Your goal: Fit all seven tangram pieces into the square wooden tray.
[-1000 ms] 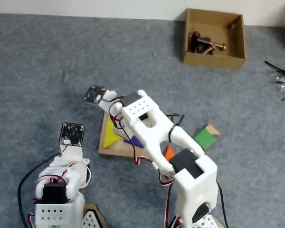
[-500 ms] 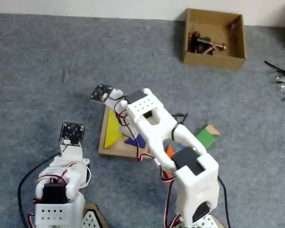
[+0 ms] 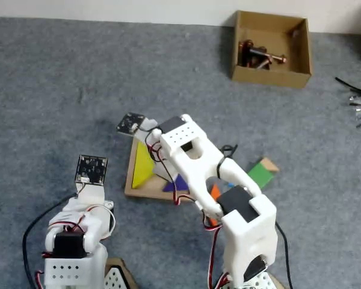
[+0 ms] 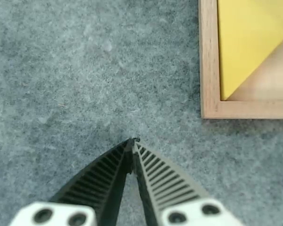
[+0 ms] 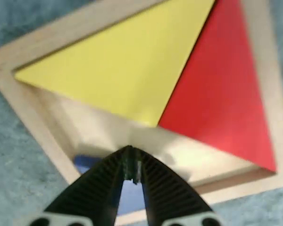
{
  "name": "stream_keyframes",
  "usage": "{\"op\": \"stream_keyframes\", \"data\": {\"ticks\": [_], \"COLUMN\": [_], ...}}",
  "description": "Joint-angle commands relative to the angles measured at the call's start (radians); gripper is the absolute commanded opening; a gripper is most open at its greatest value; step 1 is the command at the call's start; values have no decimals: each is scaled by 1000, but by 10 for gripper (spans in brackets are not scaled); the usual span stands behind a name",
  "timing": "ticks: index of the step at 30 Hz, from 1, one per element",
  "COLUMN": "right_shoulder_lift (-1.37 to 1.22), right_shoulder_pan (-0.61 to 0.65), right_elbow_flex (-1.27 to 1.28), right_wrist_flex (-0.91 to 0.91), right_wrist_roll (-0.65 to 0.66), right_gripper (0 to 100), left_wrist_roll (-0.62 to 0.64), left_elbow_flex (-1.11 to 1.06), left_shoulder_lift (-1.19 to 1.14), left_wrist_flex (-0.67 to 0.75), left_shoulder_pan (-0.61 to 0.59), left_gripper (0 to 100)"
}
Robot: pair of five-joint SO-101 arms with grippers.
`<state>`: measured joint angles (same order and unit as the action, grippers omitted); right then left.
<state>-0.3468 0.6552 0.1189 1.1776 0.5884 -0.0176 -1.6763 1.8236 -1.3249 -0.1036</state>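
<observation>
Now we note R gripper [image 5: 131,170], jaws together & empty, tip-down over the wooden tray [image 5: 75,30] w/ the blue piece [image 5: 87,165] just beside its tips by the rim, so we judge R arm nearer than L.

The right arm [image 3: 195,159] and left arm [image 3: 78,235] are white plastic shells with rows of small holes, black servo blocks at the joints and thin red, black and white cables looping along them. Each wrist carries a square black camera board [image 3: 91,169]; the fingers [image 4: 106,172] are black ribbed wedges.
</observation>
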Motion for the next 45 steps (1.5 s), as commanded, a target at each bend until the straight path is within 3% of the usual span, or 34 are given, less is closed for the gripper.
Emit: {"op": "stream_keyframes", "data": {"ticks": [1, 25, 33, 38, 45], "right_shoulder_lift": [16, 25, 24, 24, 24], "right_shoulder_pan": [-10, -10, -12, -12, -22], "right_elbow_flex": [-5, -21, -145, -217, -481], "right_wrist_flex": [62, 119, 130, 139, 440], "right_wrist_roll": [-11, -12, -14, -106, -117], "right_gripper": [5, 5, 5, 5, 5], "left_wrist_roll": [2, 2, 2, 2, 2], "left_elbow_flex": [-18, -18, -18, -18, -18], "left_shoulder_lift": [10, 10, 10, 10, 10], "left_wrist_flex": [-3, -3, -3, -3, -3], "left_shoulder_pan": [12, 12, 12, 12, 12], "left_gripper": [5, 5, 5, 5, 5]}}
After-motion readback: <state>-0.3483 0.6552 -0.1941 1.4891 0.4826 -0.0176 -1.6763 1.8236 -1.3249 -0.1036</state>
